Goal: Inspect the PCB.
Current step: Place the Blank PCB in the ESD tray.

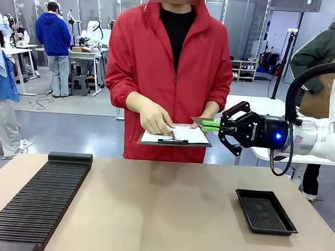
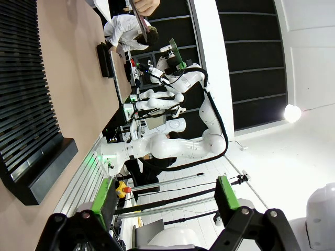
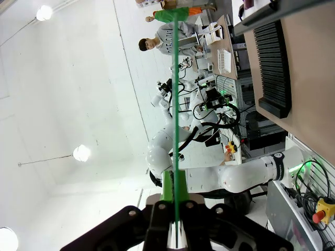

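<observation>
Workshop floor behind, tan table (image 1: 167, 217) in front with a black ribbed rack (image 1: 35, 202) at near left and a shallow black tray (image 1: 265, 211) at near right, bare of any board. Right gripper (image 1: 209, 125) reaches in from the right, above the table, jaws clenched on the PCB (image 1: 202, 121), which it holds out flat toward the person at the far side, just beside the clipboard (image 1: 181, 135). In the right wrist view the board runs edge-on as a thin green line (image 3: 174, 130) straight out from the pinched pads. Person's hand (image 1: 155, 120) rests on the clipboard paper with a pen (image 1: 173, 140) clipped at its near edge; other hand is at the board's far end, can't tell if it's touching. Left gripper (image 2: 165, 201) seen in its own wrist view, jaws released, nothing between the pads, off by the rack side. Step looks like presenting the board for checking: best to keep the grip firm and the wrist steady, board level and within the person's view, no release until the person clearly takes it or is done
</observation>
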